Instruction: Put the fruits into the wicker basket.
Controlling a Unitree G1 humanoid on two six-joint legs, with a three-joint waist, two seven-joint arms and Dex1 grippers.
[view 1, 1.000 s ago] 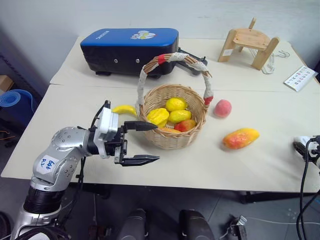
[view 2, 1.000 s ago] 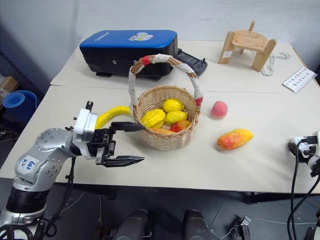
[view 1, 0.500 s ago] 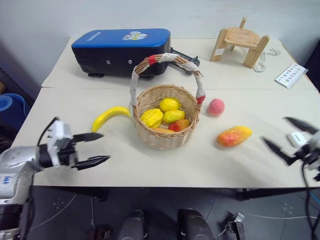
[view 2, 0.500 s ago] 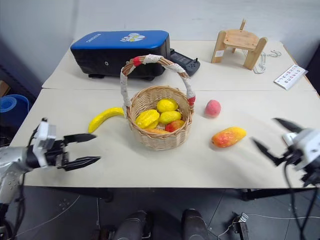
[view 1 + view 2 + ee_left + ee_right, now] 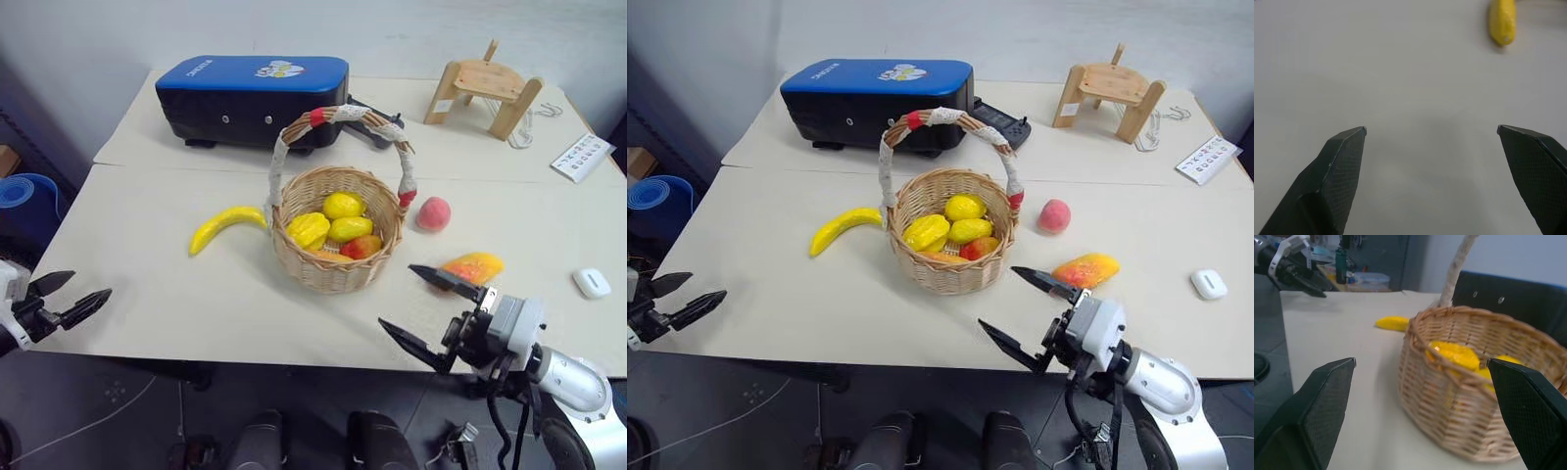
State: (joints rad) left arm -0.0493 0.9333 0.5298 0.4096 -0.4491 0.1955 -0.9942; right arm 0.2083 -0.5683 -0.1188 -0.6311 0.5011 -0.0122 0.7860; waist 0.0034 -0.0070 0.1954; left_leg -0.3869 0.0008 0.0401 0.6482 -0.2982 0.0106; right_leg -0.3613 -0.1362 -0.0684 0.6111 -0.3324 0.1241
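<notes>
Right gripper [image 5: 428, 308]: I see its fingers spread wide and empty, at the table's near edge, pointing toward the wicker basket [image 5: 338, 264].
Left gripper [image 5: 69, 297]: fingers apart, nothing held, off the table's left near corner.
Banana [image 5: 224, 227]: flat on the table just left of the basket, long axis slanting, the far end nearest the basket.
Mango [image 5: 473, 267]: right of the basket (long axis nearly across the table).
Peach [image 5: 434, 212]: just beside the basket's right handle foot.

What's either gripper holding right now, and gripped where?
Nothing. The left gripper and the right gripper are both open and empty; banana, mango and peach lie on the table.
</notes>
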